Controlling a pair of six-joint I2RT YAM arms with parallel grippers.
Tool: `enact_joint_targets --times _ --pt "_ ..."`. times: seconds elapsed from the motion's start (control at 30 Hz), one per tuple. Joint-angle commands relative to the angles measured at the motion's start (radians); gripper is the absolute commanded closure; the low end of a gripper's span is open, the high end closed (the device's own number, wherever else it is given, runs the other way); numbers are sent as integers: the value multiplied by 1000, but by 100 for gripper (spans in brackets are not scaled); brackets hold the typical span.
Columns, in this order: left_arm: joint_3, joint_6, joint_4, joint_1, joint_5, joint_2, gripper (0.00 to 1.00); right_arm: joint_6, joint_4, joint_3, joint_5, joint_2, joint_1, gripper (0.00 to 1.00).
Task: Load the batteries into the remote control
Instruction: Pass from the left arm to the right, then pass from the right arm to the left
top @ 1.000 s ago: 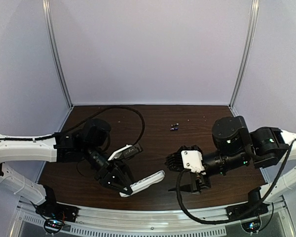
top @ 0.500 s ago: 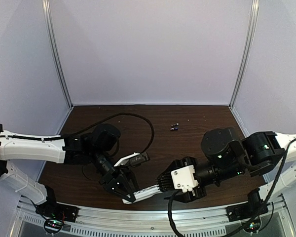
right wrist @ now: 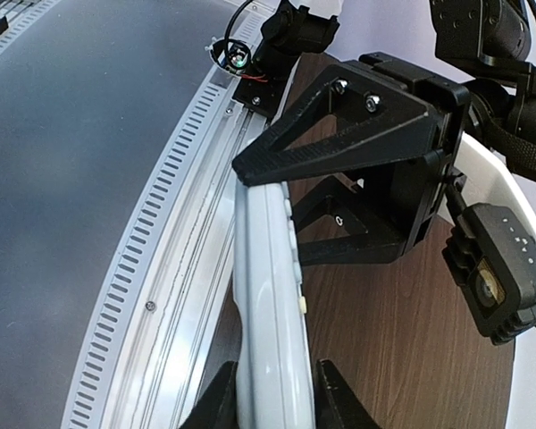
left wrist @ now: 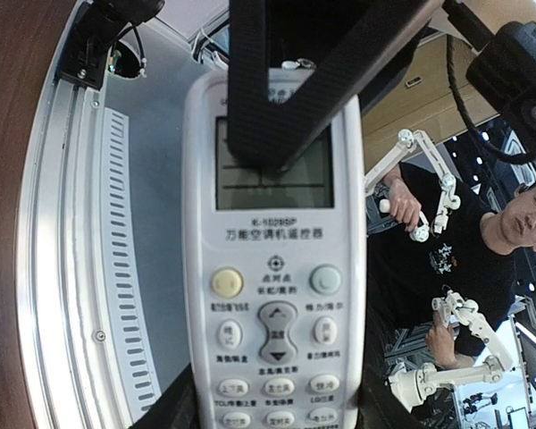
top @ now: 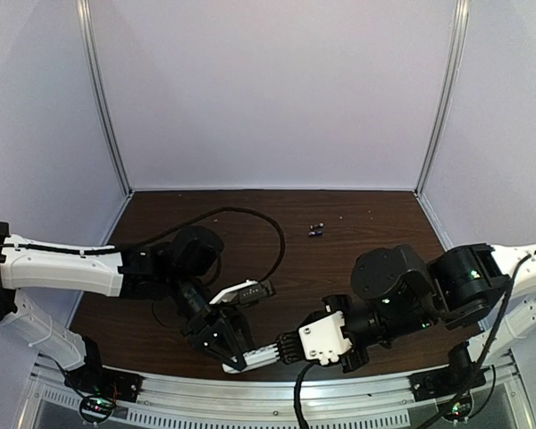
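The white remote control (top: 261, 352) hangs over the table's near edge, held between both arms. My left gripper (top: 232, 349) is shut on its lower button end; in the left wrist view its button face (left wrist: 272, 268) looks at the camera, with my left gripper (left wrist: 272, 407) at the bottom. My right gripper (top: 288, 347) is shut on the screen end, and one black finger (left wrist: 259, 89) crosses the screen. The right wrist view shows the remote (right wrist: 266, 295) edge-on inside my right gripper (right wrist: 272, 402), fingers on both faces. The batteries (top: 317, 230) lie together far back on the table.
A slotted aluminium rail (top: 250, 395) runs along the near edge just below the remote. A black cable (top: 272, 234) loops over the table behind the left arm. The left arm's wrist camera housing (right wrist: 496, 286) is close to the right gripper.
The right arm has swung left toward the near edge and its jaws have closed on the remote's free end. The left arm has carried the remote slightly right and nearer the rail.
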Motion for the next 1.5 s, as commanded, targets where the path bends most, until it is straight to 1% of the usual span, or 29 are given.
enact_joint_targets --times 0.0,0.07,0.13,0.2,0.3,0.4,0.47,0.53,0.6,0.67,0.77,0.93,1.07,1.1,1.23,1.33,1.47 --pt "31 26 43 -5 18 -8 56 14 -24 37 38 12 9 82" --pt "29 39 43 -6 -4 -22 39 25 -25 41 46 14 8 91" --pt "24 44 44 -6 -44 -39 26 49 -21 42 49 14 9 100" --pt "34 63 16 -5 -100 -64 13 74 -16 39 40 10 9 100" --pt "69 102 -47 9 -209 -118 3 109 -6 31 21 -7 6 100" --pt "85 118 -69 59 -339 -198 2 153 3 23 -10 -24 -19 100" --pt "46 86 -17 94 -447 -272 3 207 7 21 -58 -27 -59 100" --pt "-10 59 44 104 -604 -354 3 265 31 17 -131 -28 -112 100" --pt "-56 62 71 105 -752 -433 3 321 59 9 -206 -27 -173 100" --pt "-80 88 53 105 -894 -497 3 372 84 1 -260 -25 -241 100" --pt "-93 154 22 103 -1026 -546 3 439 109 -9 -353 -14 -372 100" --pt "-128 273 14 76 -1181 -557 3 560 142 -20 -565 43 -549 100" --pt "-178 402 48 36 -1274 -524 3 648 193 -55 -683 69 -641 100" --pt "-187 454 58 16 -1299 -516 3 668 202 -62 -713 75 -659 100" --pt "-202 594 99 -89 -1407 -496 3 726 222 -89 -813 93 -683 100" --pt "-183 676 114 -129 -1400 -443 3 757 231 -105 -864 100 -684 100" --pt "-136 767 112 -191 -1452 -330 3 819 301 -139 -934 99 -684 100"
